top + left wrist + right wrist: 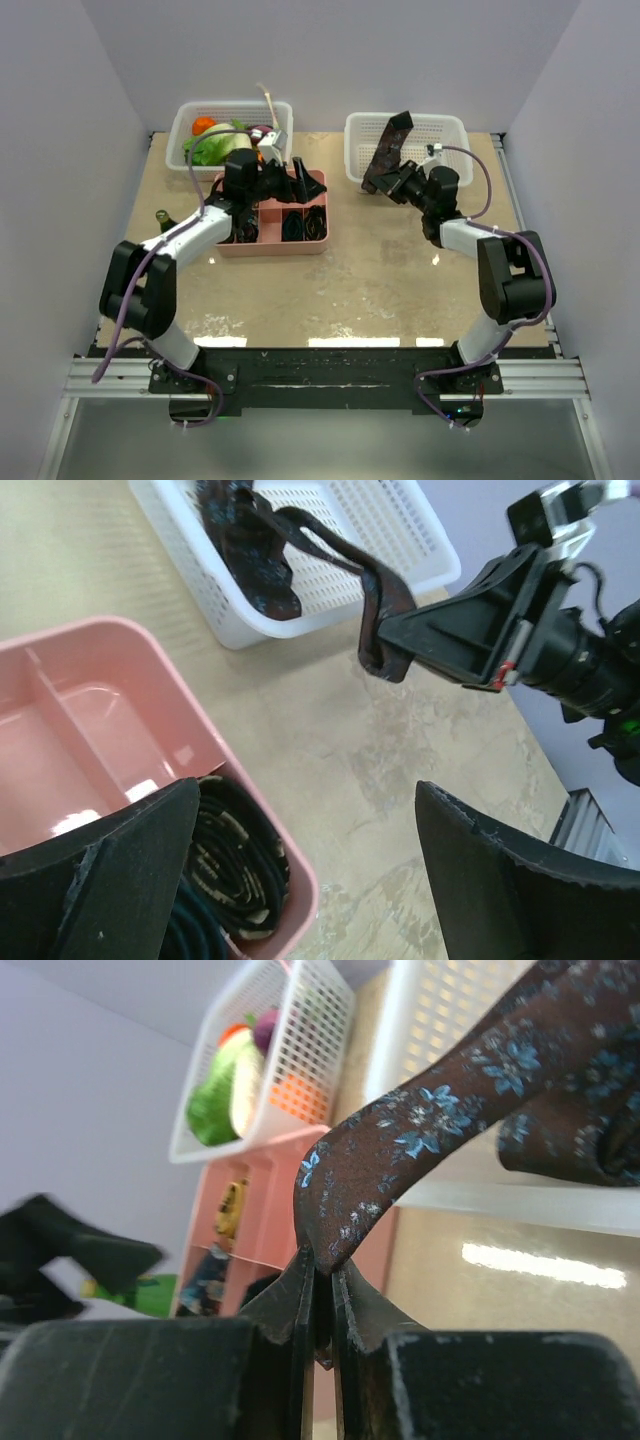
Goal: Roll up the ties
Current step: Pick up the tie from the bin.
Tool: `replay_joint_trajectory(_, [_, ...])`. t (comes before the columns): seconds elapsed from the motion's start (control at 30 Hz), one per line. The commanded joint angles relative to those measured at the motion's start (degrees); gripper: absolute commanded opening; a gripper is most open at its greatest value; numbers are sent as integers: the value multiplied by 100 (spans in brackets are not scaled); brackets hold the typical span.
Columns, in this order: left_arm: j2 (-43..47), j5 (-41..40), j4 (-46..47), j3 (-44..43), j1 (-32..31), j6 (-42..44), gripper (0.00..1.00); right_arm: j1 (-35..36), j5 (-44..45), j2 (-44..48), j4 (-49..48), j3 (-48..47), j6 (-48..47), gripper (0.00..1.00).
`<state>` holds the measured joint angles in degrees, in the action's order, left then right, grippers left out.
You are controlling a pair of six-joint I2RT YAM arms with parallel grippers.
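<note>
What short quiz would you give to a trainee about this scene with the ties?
1. True or false: the jaws of the right gripper are shut on the flowered tie, which trails out of the white basket.
2. Choose one: where do rolled ties lie? A) in the white basket B) in the pink tray C) nowhere in view
3. Fill the gap: the jaws of the left gripper stand ____ and hold nothing.

Key: 1 true; 2 B; 3 open.
</note>
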<state>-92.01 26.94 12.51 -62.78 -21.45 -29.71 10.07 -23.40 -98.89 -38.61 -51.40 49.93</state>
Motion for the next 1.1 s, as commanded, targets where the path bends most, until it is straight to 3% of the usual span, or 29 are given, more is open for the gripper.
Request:
replay_joint_trajectory(0.0, [-772,794,568,-664,-289,-455,93,-13,108,406,-7,-81,614,3])
replay_joint_trajectory(0.3, [-1855,1243,823,-1771,-711,-632,89,-22,63,590,240,-90,623,4])
replay_joint_trajectory(0.47, [-2320,1270,621,-2351,-852,-606,76,-22,46,617,345,-142,597,4])
replay_joint_trajectory(0.8, [-2928,1173,348,-3002,-975,-544,70,-13,-68,599,213,-116,702,5])
replay_joint_trajectory(0.93, [-3077,1129,252,-3222,-1001,-518,57,-13,-147,564,152,-99,763,6])
replay_joint_trajectory(1.03, [-3165,1156,269,-3319,-1001,-544,36,-13,-209,529,73,-72,799,7])
replay_joint_trajectory(1.07, [-3139,1147,278,-3328,-1001,-544,24,-13,-235,529,56,-64,799,8])
